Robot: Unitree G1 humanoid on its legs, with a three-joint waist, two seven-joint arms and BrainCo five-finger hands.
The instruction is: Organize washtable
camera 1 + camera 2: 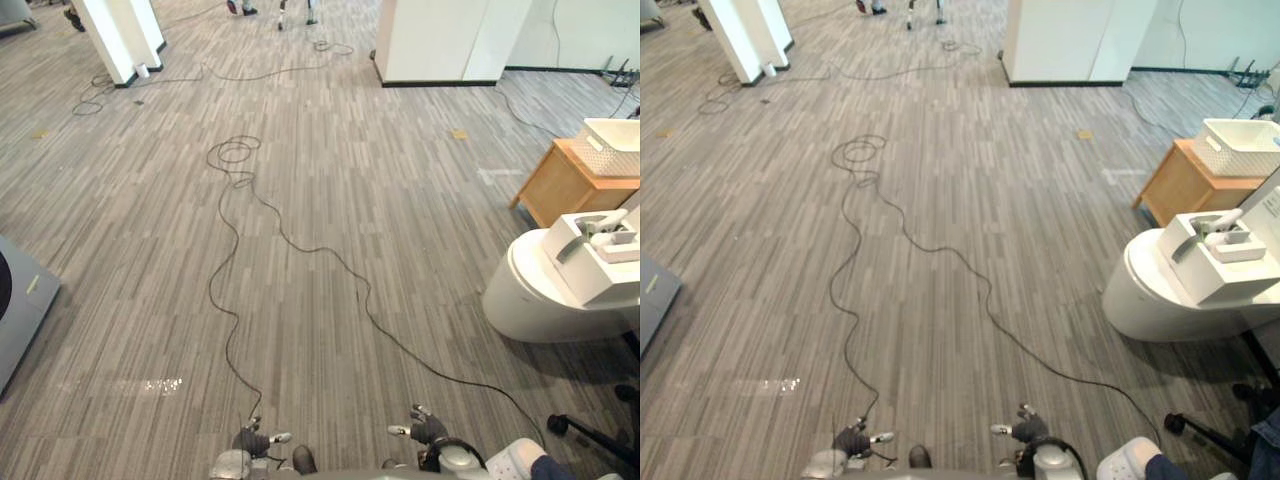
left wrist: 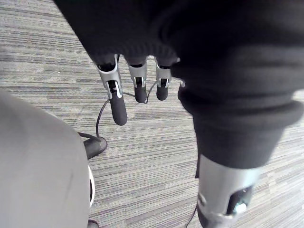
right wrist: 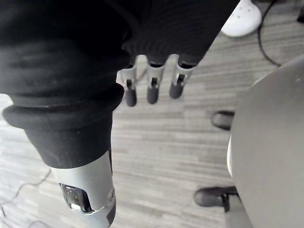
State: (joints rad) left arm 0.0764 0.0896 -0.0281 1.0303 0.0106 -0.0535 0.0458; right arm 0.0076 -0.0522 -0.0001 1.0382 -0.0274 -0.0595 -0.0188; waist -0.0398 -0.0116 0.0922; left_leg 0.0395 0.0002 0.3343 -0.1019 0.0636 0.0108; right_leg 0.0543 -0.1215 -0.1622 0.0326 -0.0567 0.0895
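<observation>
The wash table (image 1: 525,300) is a white round stand at the right of the floor, well ahead of me and to my right. On it sits a white box (image 1: 600,280) carrying a grey faucet-like piece (image 1: 583,236) and a small white tray (image 1: 617,247). My left hand (image 2: 137,88) hangs low at my side over the carpet, fingers straight and holding nothing; it also shows as the left hand (image 1: 255,438) at the bottom edge of the left eye view. My right hand (image 3: 152,90) hangs the same way with straight, empty fingers, seen too as the right hand (image 1: 422,428).
A wooden side cabinet (image 1: 560,185) behind the wash table bears a white basket (image 1: 612,147). White pillars (image 1: 440,40) stand at the back, and a grey machine (image 1: 20,300) sits at the left edge. A person's white shoe (image 1: 515,460) and a black stand leg (image 1: 590,432) lie at the lower right.
</observation>
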